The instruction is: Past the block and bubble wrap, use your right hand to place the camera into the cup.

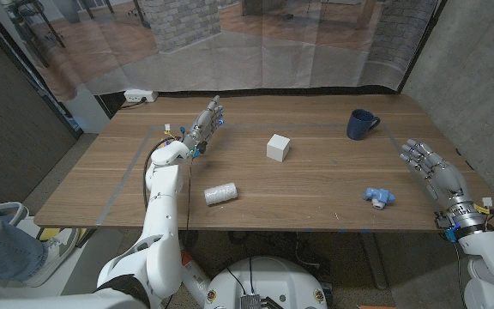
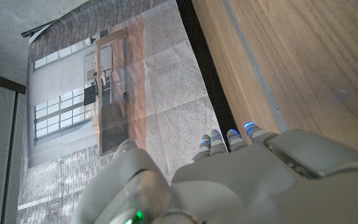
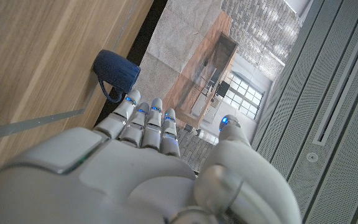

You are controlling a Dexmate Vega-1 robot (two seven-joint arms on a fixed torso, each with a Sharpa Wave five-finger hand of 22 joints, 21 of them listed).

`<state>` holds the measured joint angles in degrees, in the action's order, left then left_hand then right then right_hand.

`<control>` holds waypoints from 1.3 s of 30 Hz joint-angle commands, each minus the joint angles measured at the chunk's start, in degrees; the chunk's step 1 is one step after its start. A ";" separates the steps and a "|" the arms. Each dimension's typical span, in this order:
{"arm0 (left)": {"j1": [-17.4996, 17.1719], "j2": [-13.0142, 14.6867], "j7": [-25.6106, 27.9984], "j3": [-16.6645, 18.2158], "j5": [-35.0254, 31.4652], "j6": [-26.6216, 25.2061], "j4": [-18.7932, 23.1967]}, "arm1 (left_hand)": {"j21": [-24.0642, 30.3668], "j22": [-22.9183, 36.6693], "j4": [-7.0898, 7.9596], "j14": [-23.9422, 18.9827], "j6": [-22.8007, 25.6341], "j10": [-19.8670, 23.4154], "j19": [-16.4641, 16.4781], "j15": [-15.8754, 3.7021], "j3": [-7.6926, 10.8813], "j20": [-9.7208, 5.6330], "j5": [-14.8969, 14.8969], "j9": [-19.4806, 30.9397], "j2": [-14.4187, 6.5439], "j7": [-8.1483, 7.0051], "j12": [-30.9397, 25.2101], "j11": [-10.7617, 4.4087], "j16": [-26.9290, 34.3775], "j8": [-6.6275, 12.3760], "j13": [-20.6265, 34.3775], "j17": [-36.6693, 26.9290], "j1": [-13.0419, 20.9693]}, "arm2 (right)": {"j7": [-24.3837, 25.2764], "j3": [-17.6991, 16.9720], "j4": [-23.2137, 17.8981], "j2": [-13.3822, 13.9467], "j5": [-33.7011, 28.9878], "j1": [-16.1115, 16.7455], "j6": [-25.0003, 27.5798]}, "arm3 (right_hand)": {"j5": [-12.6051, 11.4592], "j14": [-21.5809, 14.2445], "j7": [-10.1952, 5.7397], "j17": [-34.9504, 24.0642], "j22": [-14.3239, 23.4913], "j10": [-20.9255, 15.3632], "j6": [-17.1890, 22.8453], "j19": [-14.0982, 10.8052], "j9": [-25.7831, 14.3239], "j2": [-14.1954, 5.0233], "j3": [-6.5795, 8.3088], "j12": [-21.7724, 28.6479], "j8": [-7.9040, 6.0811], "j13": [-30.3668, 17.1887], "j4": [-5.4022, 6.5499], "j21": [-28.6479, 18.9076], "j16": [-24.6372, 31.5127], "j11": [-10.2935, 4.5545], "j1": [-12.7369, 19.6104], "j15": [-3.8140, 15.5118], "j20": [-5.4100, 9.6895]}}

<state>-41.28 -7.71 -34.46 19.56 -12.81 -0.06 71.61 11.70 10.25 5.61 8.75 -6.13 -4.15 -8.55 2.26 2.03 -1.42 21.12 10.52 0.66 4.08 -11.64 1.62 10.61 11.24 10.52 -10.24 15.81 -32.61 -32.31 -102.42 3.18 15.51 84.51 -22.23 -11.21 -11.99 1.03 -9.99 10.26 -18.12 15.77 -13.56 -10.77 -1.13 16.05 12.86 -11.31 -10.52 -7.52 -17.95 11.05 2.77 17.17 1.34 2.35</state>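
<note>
A small blue and white toy camera (image 1: pixel 380 196) lies near the table's front edge on the right. The dark blue cup (image 1: pixel 361 124) stands at the back right, also seen past my fingers as the cup (image 3: pixel 113 70). A white block (image 1: pixel 279 148) sits mid-table, and a roll of bubble wrap (image 1: pixel 220 194) lies nearer the front, left of centre. My right hand (image 1: pixel 433 167) hovers at the right edge, fingers straight and apart, holding nothing, right of the camera. My left hand (image 1: pixel 205 123) is at the back left, fingers extended, empty.
A white power strip (image 1: pixel 140 96) lies beyond the table's far left corner. A person's leg and shoe (image 1: pixel 7 245) show at the lower left. A printed backdrop (image 1: pixel 256 43) hangs behind the table.
</note>
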 commanded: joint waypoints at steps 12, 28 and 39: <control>1.17 0.03 -0.62 -0.53 0.22 0.07 -1.02 | -0.17 0.16 0.07 0.04 -0.24 -0.49 -0.18 -0.05 -0.58 0.42 -0.08 0.25 -0.34 0.05 0.01 -0.10 0.15 0.03 0.23 -0.29 0.47 | -0.86 -0.74 -0.97 -0.94 -0.10 1.84 -3.03 | 0.00 -0.56 -0.08 -0.31 0.16 -0.58 0.35 -0.48 -0.23 -0.32 0.07 -0.01 -0.23 -0.13 -0.18 0.19 -0.21 -0.06 0.64 -0.14 1.61; 1.86 0.20 -0.22 -0.85 -0.28 -0.21 -1.83 | -0.19 0.16 0.04 0.03 -0.17 -0.43 -0.24 -0.02 -0.73 0.54 -0.11 0.26 -0.45 0.03 -0.03 -0.05 0.16 0.07 0.23 -0.29 0.61 | -0.96 -1.13 -1.28 -0.19 -1.74 2.69 -5.22 | -0.05 -0.73 -0.02 -0.26 0.16 -0.55 0.37 -0.63 -0.23 -0.37 0.20 -0.09 -0.19 -0.14 -0.44 0.46 -0.23 -0.22 1.22 0.02 1.65; 1.81 -0.08 -0.17 -1.17 -0.35 -0.29 -1.09 | -0.19 0.16 0.03 0.05 -0.13 -0.48 -0.26 -0.06 -0.82 0.58 -0.13 0.26 -0.53 0.03 -0.01 -0.06 0.15 0.09 0.23 -0.30 0.68 | -0.98 -1.42 -0.90 -0.03 -3.22 3.23 -9.01 | -0.13 -0.92 -0.04 -0.21 0.15 -0.41 0.27 -1.08 -0.23 -0.68 0.53 -0.21 -0.12 -0.14 -0.78 0.55 -0.23 -0.30 2.13 0.06 1.57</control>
<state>-39.59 -7.55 -34.74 18.67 -13.09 -0.20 70.05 11.70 10.25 5.62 8.75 -6.13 -4.15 -8.85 2.26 1.56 -1.12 21.12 10.52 0.44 4.08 -11.64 1.62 10.61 11.24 10.51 -10.24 16.03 -33.46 -33.48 -103.61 2.79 13.64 87.18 -27.94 -11.21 -12.51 1.03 -9.99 10.26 -18.12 15.77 -14.20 -10.77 -1.97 16.48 12.86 -11.31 -10.51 -7.94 -17.58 10.80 2.77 18.58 1.23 2.36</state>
